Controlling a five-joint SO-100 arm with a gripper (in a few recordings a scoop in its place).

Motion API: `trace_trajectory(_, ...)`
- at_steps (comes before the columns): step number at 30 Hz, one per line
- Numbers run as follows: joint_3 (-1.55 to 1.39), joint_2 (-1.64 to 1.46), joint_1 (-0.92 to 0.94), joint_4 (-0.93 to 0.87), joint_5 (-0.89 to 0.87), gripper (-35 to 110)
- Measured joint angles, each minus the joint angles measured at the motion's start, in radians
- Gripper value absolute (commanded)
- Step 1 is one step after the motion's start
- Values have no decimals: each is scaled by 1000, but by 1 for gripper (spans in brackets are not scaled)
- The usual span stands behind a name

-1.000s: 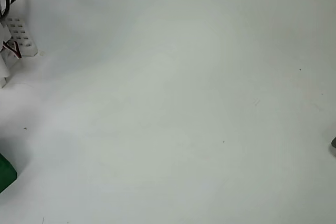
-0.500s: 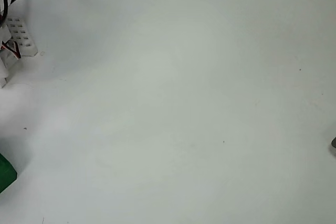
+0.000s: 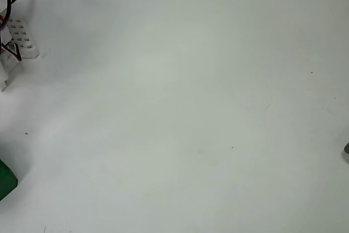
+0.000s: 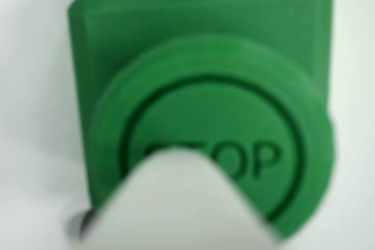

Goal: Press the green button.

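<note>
Green button (image 4: 211,144) sits dead ahead in the wrist view: round cap with raised "STOP" lettering on a square green base, very close to the lens and blurred. White gripper (image 4: 176,203) tip pokes up from the bottom edge as one pointed wedge, overlapping the lower left of the cap and covering the first letters. Can't tell from this whether the claw is apart or together, only one blunt white shape visible

In the overhead view the button (image 3: 6,178) is just a green corner at the lower left edge of the white table (image 3: 191,107), rest cut off by the frame

Step, as I read it: final approach, or right at the press. Contact vs small gap not resolvable at this blur. Next move likely a short straight push down through the centre of the cap; tip looks left of centre, so a small correction toward the middle may help avoid sliding off the rim

White perforated part with red wires (image 3: 19,42) at upper left is partly cropped too
</note>
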State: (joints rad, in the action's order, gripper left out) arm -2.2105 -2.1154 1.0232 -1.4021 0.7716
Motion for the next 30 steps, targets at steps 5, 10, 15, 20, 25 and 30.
trace_trajectory(5,-57,0,28,34,26,0)
trace_trajectory(10,-92,0,44,55,44,0)
trace_trajectory(15,-94,-11,46,57,44,0)
trace_trajectory(20,-38,-49,35,2,43,0)
trace_trajectory(25,97,-55,-32,-166,20,0)
trace_trajectory(30,258,-54,-101,-295,-17,0)
